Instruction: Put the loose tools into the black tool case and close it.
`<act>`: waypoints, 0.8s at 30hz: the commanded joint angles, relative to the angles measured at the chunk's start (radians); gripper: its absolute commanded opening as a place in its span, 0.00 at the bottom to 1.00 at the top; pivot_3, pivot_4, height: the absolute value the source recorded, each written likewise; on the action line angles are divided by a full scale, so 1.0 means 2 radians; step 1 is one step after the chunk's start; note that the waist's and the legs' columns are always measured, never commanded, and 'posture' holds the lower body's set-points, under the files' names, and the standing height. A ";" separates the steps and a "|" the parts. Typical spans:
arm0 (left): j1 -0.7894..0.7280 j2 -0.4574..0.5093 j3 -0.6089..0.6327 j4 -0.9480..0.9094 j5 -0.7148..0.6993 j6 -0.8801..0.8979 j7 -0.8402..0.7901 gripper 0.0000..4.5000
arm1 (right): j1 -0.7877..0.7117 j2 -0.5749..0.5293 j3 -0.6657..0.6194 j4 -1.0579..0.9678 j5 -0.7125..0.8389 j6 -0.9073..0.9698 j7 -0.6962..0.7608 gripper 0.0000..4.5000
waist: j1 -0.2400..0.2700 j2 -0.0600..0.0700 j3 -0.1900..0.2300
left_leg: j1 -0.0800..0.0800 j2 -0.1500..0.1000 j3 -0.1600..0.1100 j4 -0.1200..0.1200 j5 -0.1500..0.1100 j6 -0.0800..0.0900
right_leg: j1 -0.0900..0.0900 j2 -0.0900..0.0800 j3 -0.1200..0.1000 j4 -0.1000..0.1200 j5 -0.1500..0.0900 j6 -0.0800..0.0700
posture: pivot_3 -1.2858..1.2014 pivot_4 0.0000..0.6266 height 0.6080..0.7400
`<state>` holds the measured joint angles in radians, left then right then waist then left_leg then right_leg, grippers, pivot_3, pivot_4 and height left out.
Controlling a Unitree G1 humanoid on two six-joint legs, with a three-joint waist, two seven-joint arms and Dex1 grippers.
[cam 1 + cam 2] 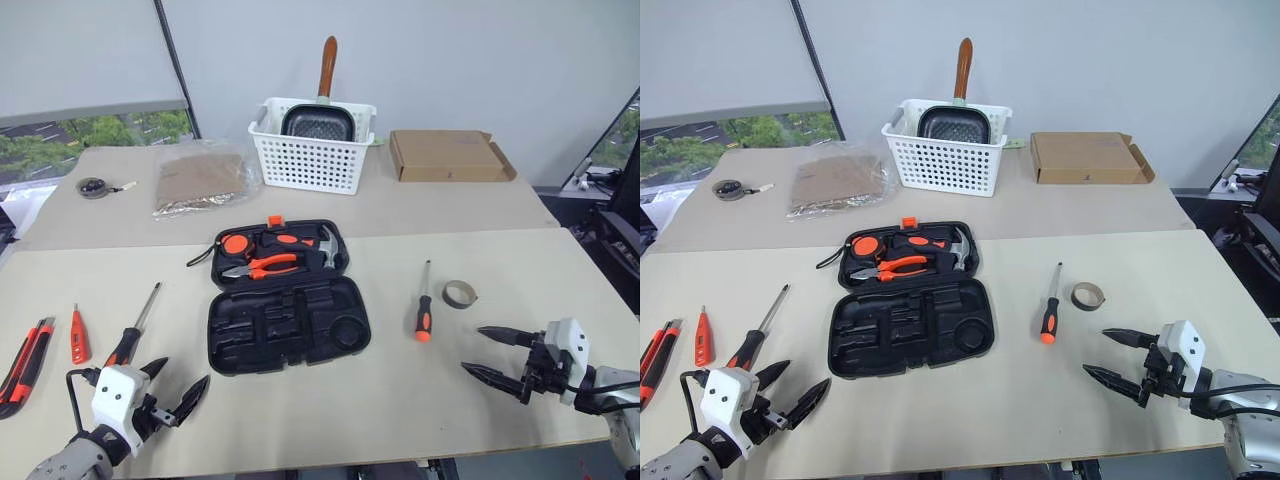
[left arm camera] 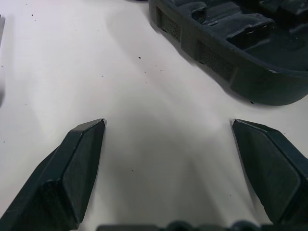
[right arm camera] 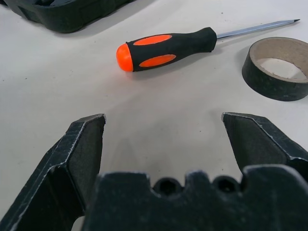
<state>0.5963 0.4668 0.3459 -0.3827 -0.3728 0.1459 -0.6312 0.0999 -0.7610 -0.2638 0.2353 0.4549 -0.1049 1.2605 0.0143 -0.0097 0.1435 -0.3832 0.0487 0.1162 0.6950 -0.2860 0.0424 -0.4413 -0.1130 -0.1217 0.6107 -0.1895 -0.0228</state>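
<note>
While the black tool case (image 1: 288,300) lies open at the middle of the table (image 1: 400,400), the left end effector (image 1: 170,390) at seven o'clock and the right end effector (image 1: 490,355) at four o'clock both hang spread and empty. One screwdriver (image 1: 424,305) and the tape roll (image 1: 460,294) lie at three o'clock of the case; the other screwdriver (image 1: 132,332), tester screwdriver (image 1: 78,336) and utility knife (image 1: 28,362) lie at nine o'clock.

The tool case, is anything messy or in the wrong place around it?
Yes. The black tool case lies open, and its near half is empty. The tools for it lie loose on the table: one screwdriver and a tape roll on its right, another screwdriver, a small orange tester and a utility knife on its left.
</note>
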 commanded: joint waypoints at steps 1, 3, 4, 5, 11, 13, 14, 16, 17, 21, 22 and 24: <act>0.012 -0.005 0.005 -0.010 0.002 -0.008 0.002 1.00 | -0.009 0.002 -0.010 -0.016 0.011 0.002 -0.001 0.99 | 0.000 0.000 0.000 | 0.000 0.000 0.000 0.000 0.000 0.000 | 0.000 0.000 0.000 0.000 0.000 0.000 | 0.52 0.24 0.70; 0.015 -0.007 0.007 -0.008 0.001 -0.011 0.001 1.00 | -0.014 0.004 -0.009 -0.016 0.012 0.001 0.000 0.99 | -0.001 0.000 0.000 | 0.000 0.000 0.000 0.000 0.000 0.000 | 0.000 0.000 0.000 0.000 0.000 0.000 | 0.52 0.24 0.70; 0.016 -0.008 0.008 -0.008 0.000 -0.012 0.000 1.00 | -0.016 0.004 -0.010 -0.014 0.012 0.000 0.001 0.99 | -0.001 0.000 0.000 | 0.000 0.000 0.000 0.000 0.000 0.000 | 0.000 0.000 0.000 0.000 0.000 0.000 | 0.52 0.24 0.70; 0.017 -0.008 0.009 -0.008 -0.001 -0.013 -0.001 1.00 | -0.017 0.004 -0.011 -0.013 0.011 -0.001 0.001 0.99 | -0.001 0.000 0.000 | 0.000 0.000 0.000 0.000 0.000 0.000 | 0.000 0.000 0.000 0.000 0.000 0.000 | 0.52 0.24 0.70; 0.008 -0.014 0.047 -0.042 -0.055 -0.023 -0.008 1.00 | -0.049 -0.001 -0.009 -0.022 0.020 0.011 0.008 0.99 | -0.001 -0.001 0.001 | 0.000 0.000 0.000 0.000 0.000 0.000 | 0.000 0.000 0.000 0.000 0.000 0.000 | 0.52 0.24 0.70; 0.003 -0.015 0.067 -0.050 -0.081 -0.023 -0.009 1.00 | -0.060 -0.002 -0.005 -0.037 0.025 0.023 0.011 0.99 | -0.001 -0.002 0.001 | 0.000 0.000 0.000 0.000 0.000 0.000 | -0.001 0.000 0.000 0.000 0.000 0.000 | 0.52 0.24 0.70; -0.001 -0.017 0.079 -0.051 -0.095 -0.021 -0.004 1.00 | -0.066 -0.002 0.000 -0.047 0.027 0.029 0.016 0.99 | -0.001 -0.002 0.001 | 0.000 0.000 0.000 0.000 0.000 0.000 | -0.001 0.000 0.000 0.000 0.000 0.000 | 0.52 0.24 0.70; -0.011 -0.018 0.098 -0.051 -0.112 -0.004 0.015 1.00 | -0.078 -0.001 0.010 -0.065 0.031 0.041 0.023 0.99 | 0.000 -0.002 0.001 | 0.000 0.000 0.000 0.000 0.000 0.000 | 0.000 0.000 0.000 0.000 0.000 0.000 | 0.52 0.24 0.70; -0.016 -0.016 0.107 -0.048 -0.114 0.009 0.031 1.00 | -0.087 0.000 0.017 -0.077 0.035 0.047 0.027 0.99 | 0.000 -0.002 0.001 | 0.000 0.000 0.000 0.000 0.000 0.000 | 0.000 0.000 0.000 0.000 0.000 0.000 | 0.52 0.24 0.70; -0.025 -0.011 0.115 -0.042 -0.108 0.048 0.065 1.00 | -0.114 0.006 0.037 -0.104 0.044 0.068 0.034 0.99 | -0.001 -0.002 0.001 | -0.001 0.000 0.000 0.000 0.001 0.001 | 0.000 0.000 0.000 0.000 0.001 0.002 | 0.52 0.24 0.70; -0.026 -0.010 0.117 -0.038 -0.102 0.056 0.074 1.00 | -0.121 0.007 0.041 -0.111 0.046 0.073 0.038 0.99 | -0.001 -0.002 0.001 | -0.001 0.000 0.000 0.000 0.001 0.001 | 0.000 0.000 0.000 0.000 0.001 0.002 | 0.52 0.24 0.70; -0.028 -0.007 0.121 -0.031 -0.095 0.083 0.097 1.00 | -0.138 0.009 0.053 -0.121 0.051 0.080 0.045 0.99 | -0.001 -0.002 0.001 | -0.001 0.000 0.000 0.000 0.001 0.001 | 0.000 0.000 0.000 0.000 0.002 0.003 | 0.52 0.24 0.70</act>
<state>0.5440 0.4372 0.5549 -0.4502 -0.5759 0.2709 -0.4813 -0.1440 -0.7436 -0.1650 0.0401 0.5271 0.0364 1.3335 0.0131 -0.0141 0.1460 -0.3843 0.0487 0.1160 0.6950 -0.2844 0.0453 -0.4417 -0.1124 -0.1221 0.6102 -0.1862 -0.0174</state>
